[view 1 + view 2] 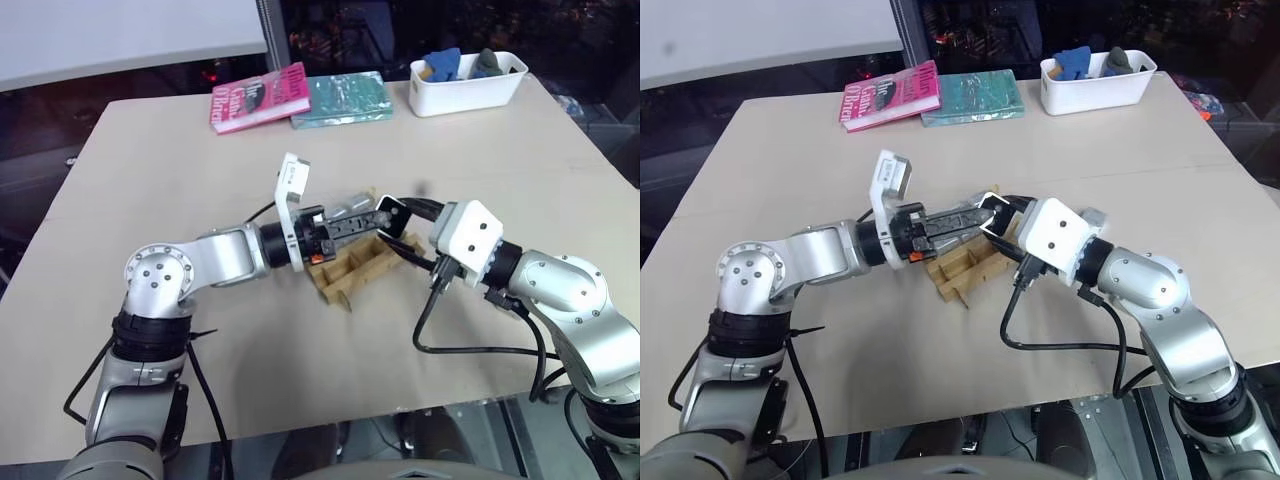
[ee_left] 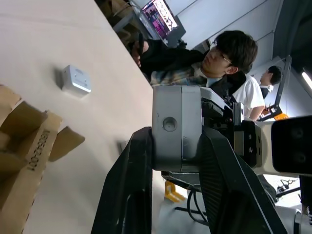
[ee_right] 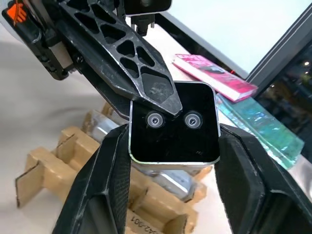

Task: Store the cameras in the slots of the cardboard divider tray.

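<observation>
Above the cardboard divider tray [image 1: 350, 275] my two grippers meet on one camera [image 3: 173, 141], a silver-grey block with a black face. My left gripper [image 2: 170, 141] reaches in from the left and is shut on the block's black face and back. My right gripper [image 3: 173, 146] comes from the right, its fingers [image 3: 107, 175] pressed against the camera's two edges. Silver cameras [image 3: 173, 183] lie in the tray's slots below. Another camera [image 2: 75, 80] lies loose on the table past the tray.
At the table's far edge lie a pink book [image 1: 258, 97] and a teal book [image 1: 343, 98]. A white bin [image 1: 465, 85] at the far right holds blue and grey cloth. A person [image 2: 219, 58] sits beyond the table. A black cable [image 1: 470, 350] loops under my right arm.
</observation>
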Robot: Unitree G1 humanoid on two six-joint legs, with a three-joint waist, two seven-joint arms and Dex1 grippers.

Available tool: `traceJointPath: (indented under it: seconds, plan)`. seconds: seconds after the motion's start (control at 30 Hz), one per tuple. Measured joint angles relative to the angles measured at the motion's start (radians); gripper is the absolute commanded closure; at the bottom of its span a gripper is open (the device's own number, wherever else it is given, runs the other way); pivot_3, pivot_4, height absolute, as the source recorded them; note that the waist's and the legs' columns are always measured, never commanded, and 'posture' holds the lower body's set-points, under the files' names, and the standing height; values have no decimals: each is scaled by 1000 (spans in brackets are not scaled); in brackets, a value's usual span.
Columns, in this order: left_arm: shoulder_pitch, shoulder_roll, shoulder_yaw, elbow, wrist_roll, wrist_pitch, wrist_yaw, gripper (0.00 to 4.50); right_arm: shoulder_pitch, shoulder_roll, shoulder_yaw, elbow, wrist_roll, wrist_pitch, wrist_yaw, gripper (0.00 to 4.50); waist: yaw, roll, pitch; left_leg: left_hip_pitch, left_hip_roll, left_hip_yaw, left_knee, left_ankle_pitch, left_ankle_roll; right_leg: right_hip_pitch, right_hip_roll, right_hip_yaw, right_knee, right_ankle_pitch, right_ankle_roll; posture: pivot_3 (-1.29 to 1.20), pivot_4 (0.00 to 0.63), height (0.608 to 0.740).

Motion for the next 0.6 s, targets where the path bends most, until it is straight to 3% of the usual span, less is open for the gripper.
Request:
traceJointPath:
  seconds: [0.03,0.07,0.2,0.3,0.47,0.6]
  plan:
    - [3,2,6,5,16,0,-12,3775,-1,0,0,-9,3,1,-1,247,0,0,0,0,0,0,0,0,0,0,0,0,0,0,0,0,150,740]
    - [3,7,11,6,42,-1,-30,3775,-2,0,0,-13,4,3,-3,68,0,0,0,0,0,0,0,0,0,0,0,0,0,0,0,0,150,740]
    - [2,37,38,6,137,-5,-103,3775,54,7,-42,-37,19,16,-24,68,3,0,0,0,0,-1,-1,0,0,0,0,0,-1,0,0,0,150,740]
    - [0,106,43,4,290,-9,-204,3775,155,32,-169,-46,125,39,-25,68,6,0,0,-1,0,0,-1,0,0,0,0,0,-1,0,0,0,150,740]
    - [-3,228,-58,-67,583,-30,-436,3775,356,-24,-426,-107,366,53,79,68,18,0,0,0,0,-1,-2,0,0,0,0,0,-2,0,0,0,150,740]
    - [-6,237,-124,-95,708,-46,-538,3775,474,-69,-528,-165,464,48,135,68,18,0,0,0,0,-1,-2,0,0,1,0,0,-2,0,0,0,150,740]
